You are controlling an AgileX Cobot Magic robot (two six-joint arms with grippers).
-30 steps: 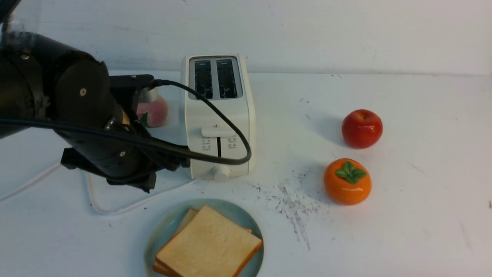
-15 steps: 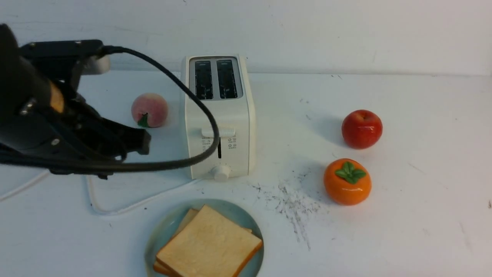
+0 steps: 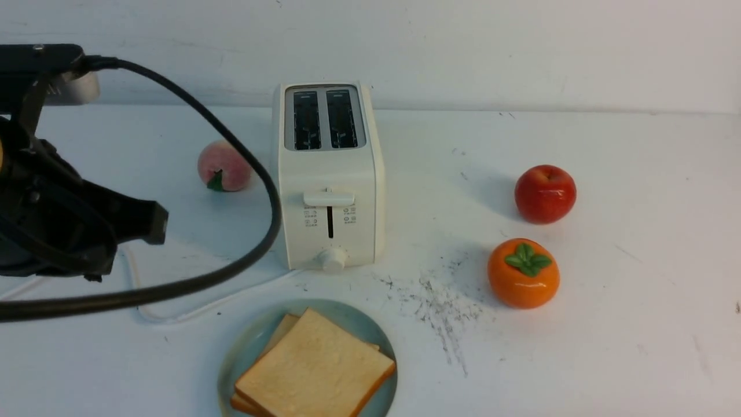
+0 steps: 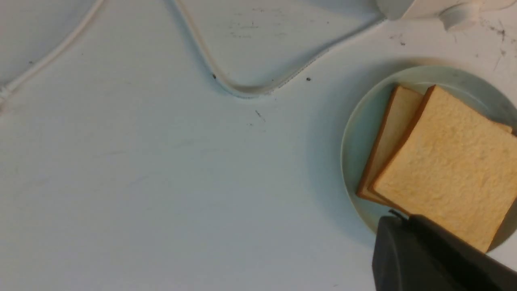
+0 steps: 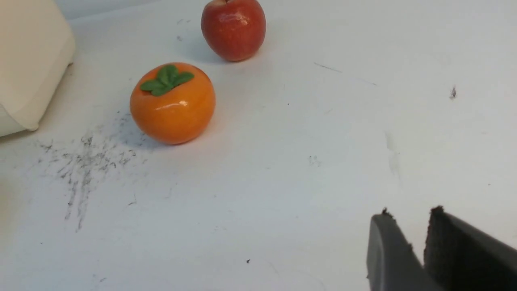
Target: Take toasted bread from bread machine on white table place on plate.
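Note:
Two slices of toasted bread [image 3: 315,368] lie stacked on the pale blue-green plate [image 3: 243,347] at the white table's [image 3: 608,324] front edge. The bread machine [image 3: 330,174] stands behind the plate with both slots empty. My left gripper [image 3: 156,223] is shut and empty at the far left, well clear of the bread machine. In the left wrist view my left gripper [image 4: 406,218] is above the plate's [image 4: 355,133] near rim, beside the toast [image 4: 444,161]. My right gripper [image 5: 410,212] shows only in the right wrist view, part open and empty above bare table.
A peach [image 3: 224,165] sits left of the bread machine. A red apple [image 3: 545,193] and an orange persimmon [image 3: 523,272] sit to its right. The white cord [image 3: 173,313] loops left of the plate. My left arm's black cable [image 3: 255,174] hangs before the bread machine.
My left arm has drawn back to the left, away from the bread machine, uncovering the peach and the bread machine's front. The toast and plate have not moved.

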